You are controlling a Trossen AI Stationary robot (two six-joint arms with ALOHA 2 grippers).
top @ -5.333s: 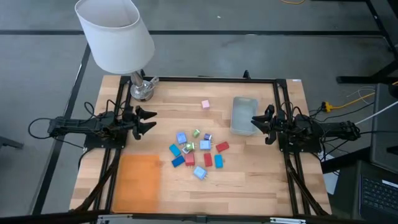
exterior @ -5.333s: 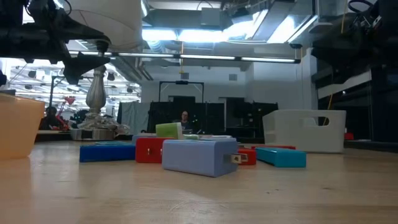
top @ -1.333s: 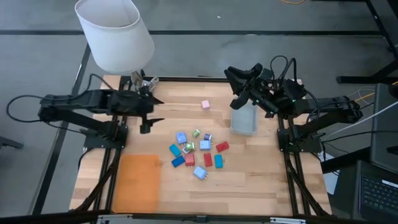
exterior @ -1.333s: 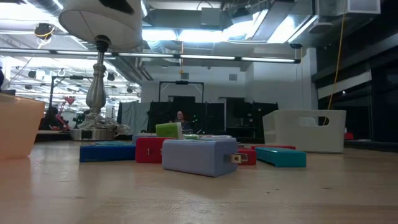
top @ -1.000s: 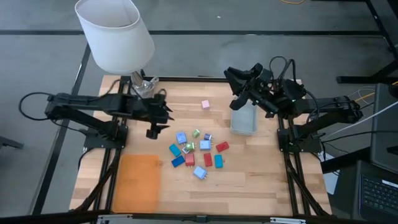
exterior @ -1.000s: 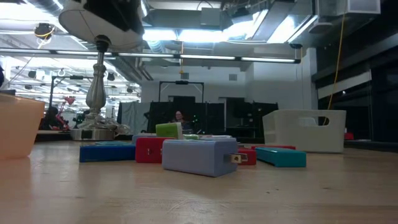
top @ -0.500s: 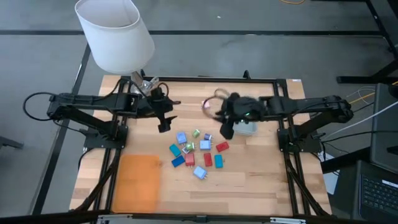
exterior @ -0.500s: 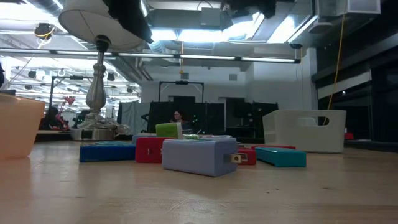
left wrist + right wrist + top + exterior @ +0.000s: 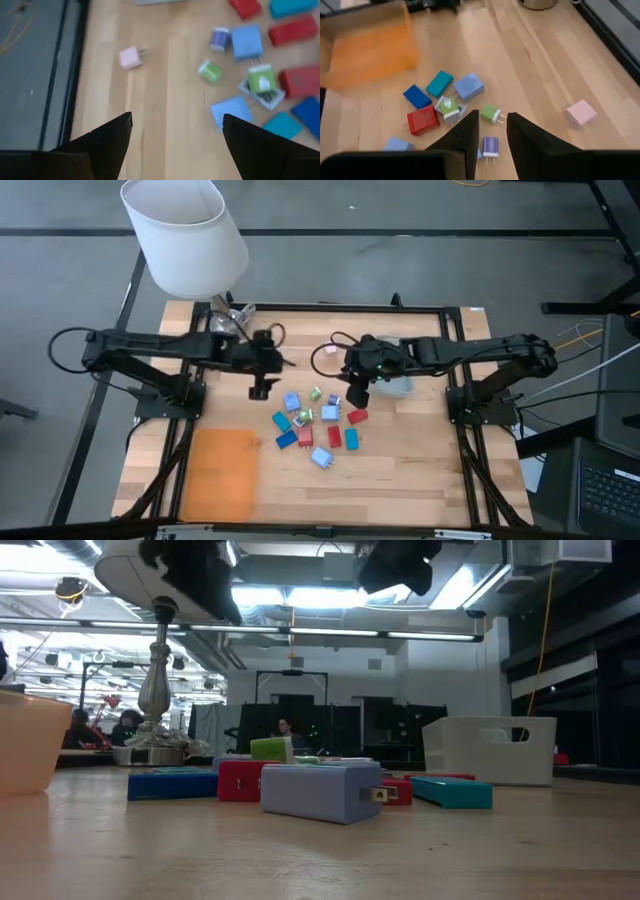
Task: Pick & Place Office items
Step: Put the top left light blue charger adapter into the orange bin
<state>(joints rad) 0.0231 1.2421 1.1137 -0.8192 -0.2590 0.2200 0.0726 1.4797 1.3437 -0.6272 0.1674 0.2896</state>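
The office items [image 9: 318, 423] lie in a loose cluster mid-table: small blue, light blue, red and green blocks flat on the wood, also seen in the low view [image 9: 320, 790]. One pink piece [image 9: 131, 57] lies apart, toward the far edge. My left gripper [image 9: 258, 389] hangs open above the table just left of the cluster, fingers wide apart [image 9: 177, 117]. My right gripper [image 9: 355, 397] hovers over the cluster's right far side, open with a narrow gap [image 9: 493, 114]; a purple piece [image 9: 489, 146] shows between its fingers, below them.
A translucent bin [image 9: 398, 386] stands right of the cluster, partly under the right arm. A flat orange tray [image 9: 222, 472] lies at the near left. A lamp with a white shade [image 9: 185, 235] stands at the far left corner. Bare wood runs along the near edge.
My left gripper has moved right along the table toward the cluster. My right arm has swung from above the bin's far side leftward and up, and now hovers over the cluster's right side. The pieces have stayed where they were.
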